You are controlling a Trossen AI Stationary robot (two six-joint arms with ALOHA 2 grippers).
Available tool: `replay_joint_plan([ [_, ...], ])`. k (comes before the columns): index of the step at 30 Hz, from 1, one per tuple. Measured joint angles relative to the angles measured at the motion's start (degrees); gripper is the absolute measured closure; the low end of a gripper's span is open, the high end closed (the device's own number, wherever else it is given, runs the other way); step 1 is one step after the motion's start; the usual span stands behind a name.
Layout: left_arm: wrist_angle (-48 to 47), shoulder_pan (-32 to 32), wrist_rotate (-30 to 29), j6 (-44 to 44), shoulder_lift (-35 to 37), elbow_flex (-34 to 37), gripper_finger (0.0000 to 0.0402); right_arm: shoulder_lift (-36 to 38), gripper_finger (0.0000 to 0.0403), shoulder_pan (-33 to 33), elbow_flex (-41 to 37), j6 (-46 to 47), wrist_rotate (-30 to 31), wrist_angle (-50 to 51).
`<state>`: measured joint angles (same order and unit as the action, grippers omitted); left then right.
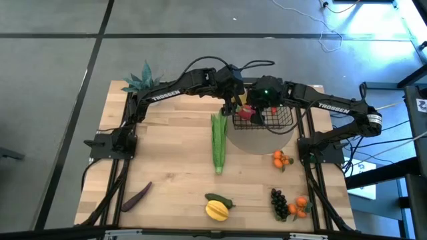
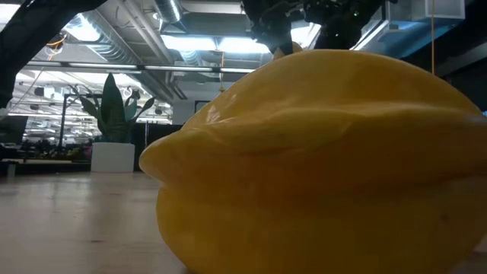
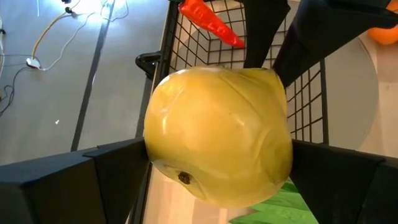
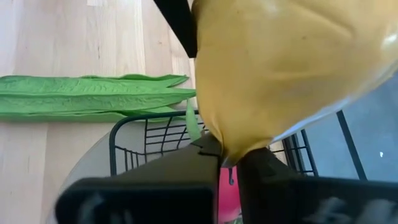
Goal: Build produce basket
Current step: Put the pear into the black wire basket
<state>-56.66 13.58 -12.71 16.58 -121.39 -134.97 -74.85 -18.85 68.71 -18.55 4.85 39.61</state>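
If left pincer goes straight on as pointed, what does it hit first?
Left pincer, clamped on the yellow fruit, points at the basket: probably its wire wall first. The right pincer's fingers sit just beyond the fruit and might come first; depth is unclear.

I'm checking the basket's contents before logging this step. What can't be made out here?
- High view: most of the basket interior is under both grippers; only something red shows.
- Low view: the yellow star fruit up close blocks nearly the whole table.
- Left wrist view: the yellow fruit between the fingers covers most of the basket.
- Right wrist view: the same fruit hides the basket's far side.
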Motion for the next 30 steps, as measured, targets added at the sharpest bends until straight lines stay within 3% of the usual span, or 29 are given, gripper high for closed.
replay_joint_plan([
  [9,-4.9,-0.1,0.5,7.0,-0.1,-0.1,0.0068,-0.1,0.0397,0.0,0.0,-0.4,0.7,1.3],
  [15,-6.3,0.0,4.0,6.3,-0.1,-0.1,0.0068,-0.1,0.0397,0.1,0.0,-0.6,0.0,1.9],
  [30,-10.7,0.5,4.5,1.6,-0.1,-0.1,0.0068,-0.1,0.0402,0.0,0.1,-1.5,-0.7,1.7],
])
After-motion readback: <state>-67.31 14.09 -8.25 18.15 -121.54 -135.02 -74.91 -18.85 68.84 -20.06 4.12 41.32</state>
